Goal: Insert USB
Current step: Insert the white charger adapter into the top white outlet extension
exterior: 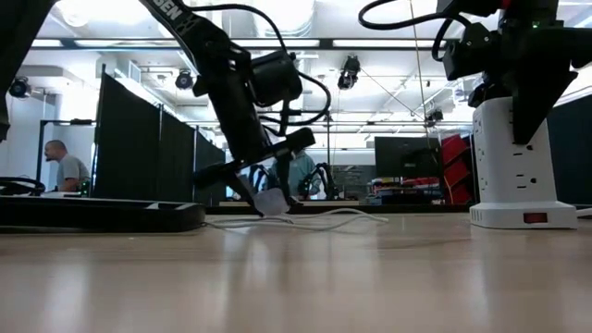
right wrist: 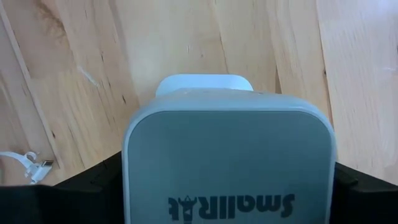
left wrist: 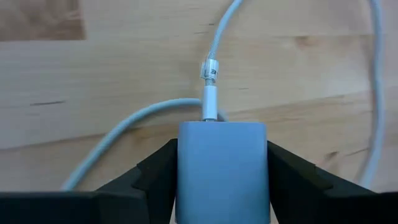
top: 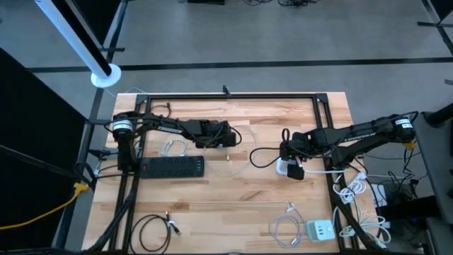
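While left end effector (left wrist: 221, 180) clamps charger (left wrist: 222, 168) (cabled), right grips tower (right wrist: 229, 155).

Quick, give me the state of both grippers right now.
Left gripper: closed on the white charger block with its cable plugged in.
Right gripper: closed on the white power tower.

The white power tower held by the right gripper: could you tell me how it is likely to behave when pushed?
The white power tower stands tall on a wider base, so a high push may tip it. Its smooth walls look slippery between the right gripper's fingers. It probably won't roll, being squarish.
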Robot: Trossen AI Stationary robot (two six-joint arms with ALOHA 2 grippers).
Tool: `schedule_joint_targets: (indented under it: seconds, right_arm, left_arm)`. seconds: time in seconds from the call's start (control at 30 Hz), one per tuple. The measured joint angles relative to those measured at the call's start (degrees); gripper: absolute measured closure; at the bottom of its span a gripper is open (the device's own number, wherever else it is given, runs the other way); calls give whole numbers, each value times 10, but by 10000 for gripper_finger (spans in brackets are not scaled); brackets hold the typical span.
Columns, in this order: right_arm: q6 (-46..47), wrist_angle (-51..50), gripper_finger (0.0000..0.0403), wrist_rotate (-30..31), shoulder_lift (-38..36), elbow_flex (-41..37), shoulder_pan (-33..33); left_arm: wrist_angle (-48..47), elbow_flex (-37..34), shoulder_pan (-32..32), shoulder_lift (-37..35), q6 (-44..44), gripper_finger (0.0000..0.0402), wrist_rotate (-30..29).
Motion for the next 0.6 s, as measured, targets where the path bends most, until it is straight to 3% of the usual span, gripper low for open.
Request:
schedule_joint_targets:
  seconds: [0.2,0.43,0.5,0.6]
  right_arm:
    - [0,1,109,1,0,0,0]
    - [0,3,109,2,0,0,0]
    - [1,5,109,2,0,0,0]
    - [9,9,109,3,0,0,0]
  left_arm:
    - [1,2,0,0,44,200,5]
    - [7,6,0,0,92,57,38]
    - [8,6,0,0,116,33,60]
    - [11,6,2,0,221,18,96]
